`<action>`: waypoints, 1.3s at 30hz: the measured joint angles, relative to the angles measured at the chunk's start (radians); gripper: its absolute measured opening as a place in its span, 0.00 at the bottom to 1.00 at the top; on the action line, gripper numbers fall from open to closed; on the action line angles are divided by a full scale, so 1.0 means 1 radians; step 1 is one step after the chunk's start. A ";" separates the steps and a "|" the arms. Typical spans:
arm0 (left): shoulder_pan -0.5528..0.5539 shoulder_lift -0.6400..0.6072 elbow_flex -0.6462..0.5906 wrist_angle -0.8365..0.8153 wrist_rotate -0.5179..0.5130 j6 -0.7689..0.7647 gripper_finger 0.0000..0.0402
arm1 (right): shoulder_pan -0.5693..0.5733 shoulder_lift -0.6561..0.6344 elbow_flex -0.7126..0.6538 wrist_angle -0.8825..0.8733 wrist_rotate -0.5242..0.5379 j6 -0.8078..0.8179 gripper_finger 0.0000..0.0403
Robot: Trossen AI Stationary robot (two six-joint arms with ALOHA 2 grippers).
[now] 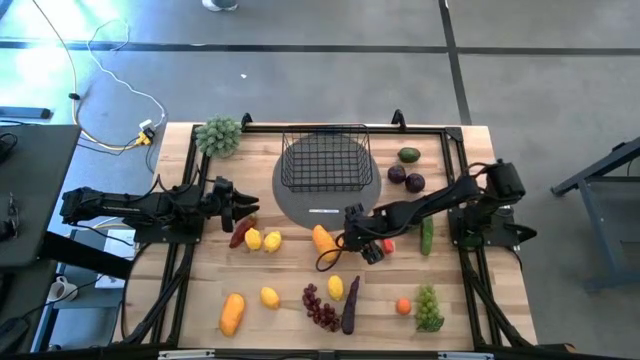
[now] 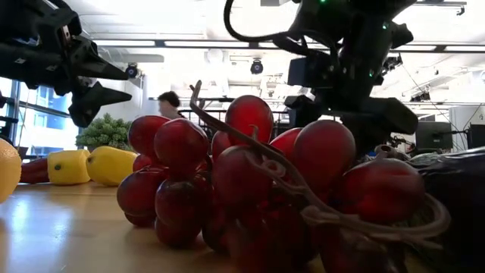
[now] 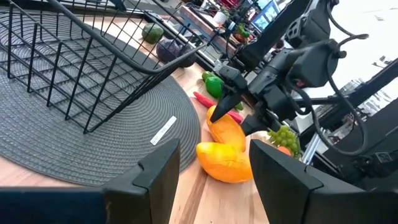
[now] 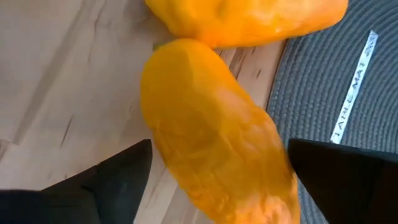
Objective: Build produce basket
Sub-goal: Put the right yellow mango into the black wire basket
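The black wire basket [image 1: 325,160] stands on a round dark grey mat [image 1: 300,205] at the table's far middle; in the left wrist view the basket [image 3: 68,56] shows close by. My right gripper [image 1: 362,243] is open and low over an orange mango [image 4: 211,130] just off the mat's near edge, one finger on each side of it. A second orange fruit [image 1: 323,240] lies against that mango. My left gripper [image 1: 240,208] is open and hovers left of the mat, above two lemons [image 1: 262,240]. It shows open in its wrist view [image 3: 211,186] too. My right gripper comes slanting down from the table's right, its fingers [image 4: 118,180] standing across the mango's middle [image 4: 186,143]. The mango lies on the table. I cannot tell whether the fingers touch it.
Produce is scattered over the near half: red grapes [image 1: 322,305], eggplant [image 1: 350,305], lemons [image 1: 269,296], a mango [image 1: 232,312], green grapes [image 1: 429,308], a small orange [image 1: 403,306]. Cucumber [image 1: 427,236] and avocado [image 1: 409,154] lie right; a leafy bunch [image 1: 218,135] sits far left.
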 joint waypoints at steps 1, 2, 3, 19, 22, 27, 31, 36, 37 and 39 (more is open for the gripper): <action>0.000 0.000 0.000 0.000 0.000 0.000 0.46 | 0.000 0.003 0.000 0.001 0.007 0.000 0.83; 0.000 0.000 0.000 0.000 -0.002 0.000 0.46 | 0.000 0.007 0.000 0.001 0.015 0.000 0.81; 0.000 0.000 0.000 0.000 -0.004 0.002 0.46 | 0.000 0.011 0.000 0.001 0.020 0.000 0.78; 0.000 0.000 0.000 0.001 -0.003 0.000 0.46 | 0.045 -0.013 0.000 -0.096 0.106 0.226 0.56; 0.000 0.000 0.000 0.001 -0.003 0.000 0.46 | 0.056 -0.025 0.021 -0.164 0.106 0.315 0.56; 0.000 0.000 0.000 -0.001 0.001 0.000 0.46 | 0.060 -0.030 0.100 -0.265 0.109 0.448 0.55; 0.000 0.000 0.000 0.005 0.001 -0.018 0.46 | 0.055 -0.030 0.167 -0.299 0.113 0.532 0.55; 0.002 0.000 0.000 0.006 0.001 -0.016 0.46 | 0.036 -0.030 0.237 -0.322 0.161 0.628 0.55; 0.002 0.000 0.000 0.006 0.004 -0.016 0.46 | 0.030 -0.030 0.249 -0.326 0.171 0.644 0.55; 0.002 0.000 0.000 0.006 0.010 -0.016 0.48 | 0.015 -0.030 0.275 -0.352 0.187 0.671 0.55</action>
